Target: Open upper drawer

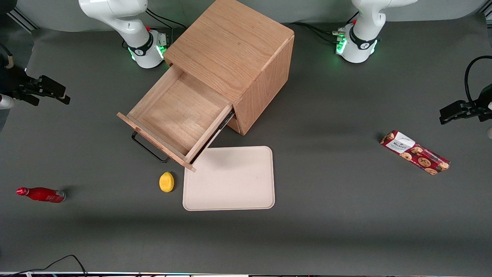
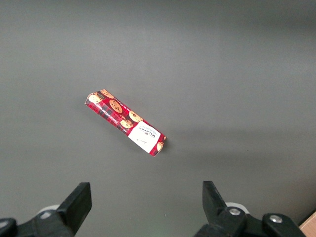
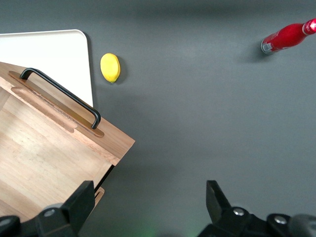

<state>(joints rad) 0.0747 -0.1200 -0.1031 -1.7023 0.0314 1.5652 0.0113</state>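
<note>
The cube-shaped oak cabinet [image 1: 230,50] stands at the middle of the table. Its upper drawer [image 1: 177,111] is pulled far out, showing a shallow empty wooden tray. The thin black bar handle [image 1: 148,148] sits on the drawer front, which faces the front camera and the working arm's end. In the right wrist view the drawer front [image 3: 64,123] and handle [image 3: 61,94] show at the left. My right gripper [image 1: 57,94] is open and empty, away from the handle, toward the working arm's end of the table. Its fingers stand wide over bare table [image 3: 148,195].
A cream tray [image 1: 230,179] lies in front of the cabinet, partly under the drawer front. A yellow lemon [image 1: 166,181] lies beside it. A red bottle [image 1: 40,194] lies toward the working arm's end. A red cookie packet [image 1: 415,152] lies toward the parked arm's end.
</note>
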